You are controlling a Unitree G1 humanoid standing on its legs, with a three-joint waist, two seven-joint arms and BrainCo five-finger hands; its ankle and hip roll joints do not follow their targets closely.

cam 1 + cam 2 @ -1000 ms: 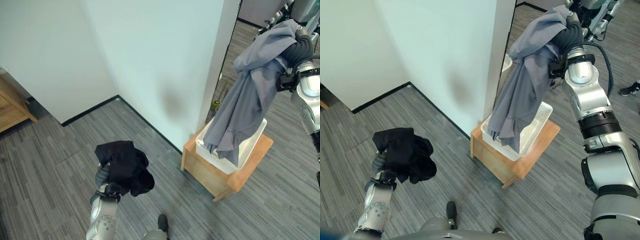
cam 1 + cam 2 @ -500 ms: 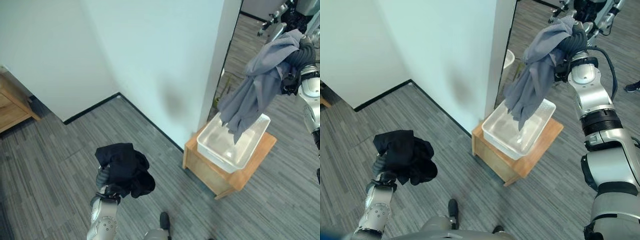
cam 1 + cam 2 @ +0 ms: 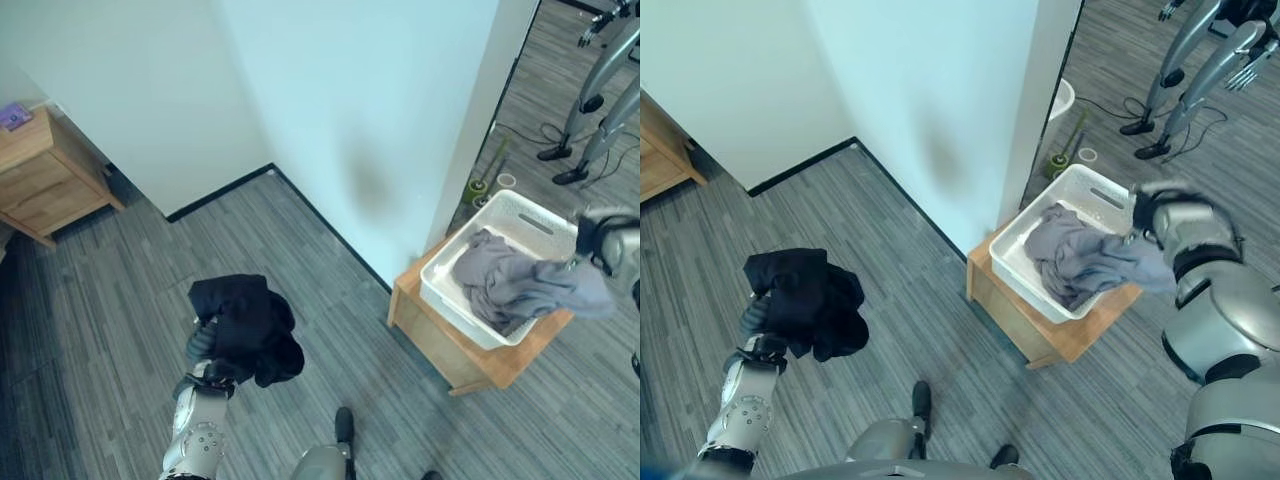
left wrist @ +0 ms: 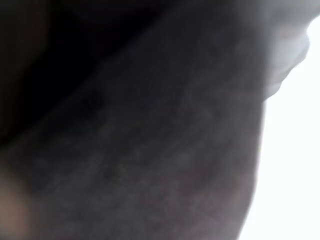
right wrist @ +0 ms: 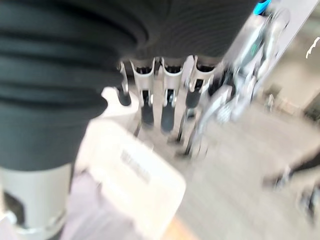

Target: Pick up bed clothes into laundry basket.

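Where the grey sheet (image 3: 1085,262) hung from the raised right hand (image 5: 165,95) (fingers now straight), it lies in the white laundry basket (image 3: 1032,277); the left hand (image 3: 205,350) still clutches black clothes (image 3: 248,327).

A crumpled grey garment (image 3: 1080,258) lies in the white laundry basket (image 3: 1025,268) at right, spilling over its near rim; a bunched black garment (image 3: 805,303) hangs at left.

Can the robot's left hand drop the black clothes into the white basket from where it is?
Probably not yet. The left hand holds the black clothes over the floor, apart from the white basket.
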